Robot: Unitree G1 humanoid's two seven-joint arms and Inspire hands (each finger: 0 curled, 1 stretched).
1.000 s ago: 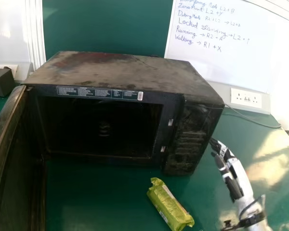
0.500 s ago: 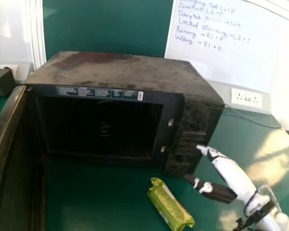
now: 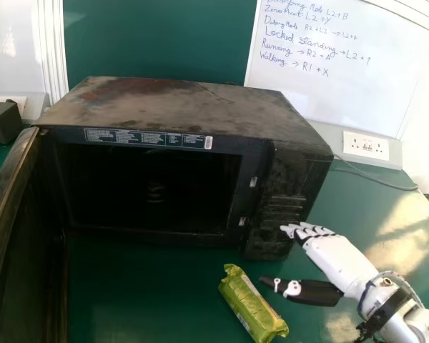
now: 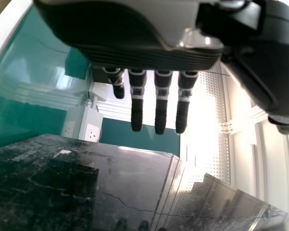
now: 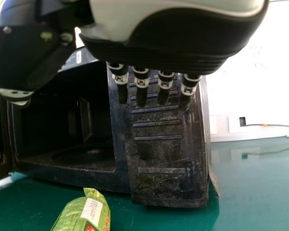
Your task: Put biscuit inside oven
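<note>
The biscuit packet [image 3: 252,304] lies on the table [image 3: 143,286] just before the oven [image 3: 179,107], probably to keep your lift short. Your right hand [image 3: 343,264] is beside it, straight fingers spread from the thumb, pinching nothing—likely leaving room for a grasp—and the door [image 3: 21,236] stands open for entry; your left hand [image 4: 130,48] has straight, slightly parted fingers.
</note>
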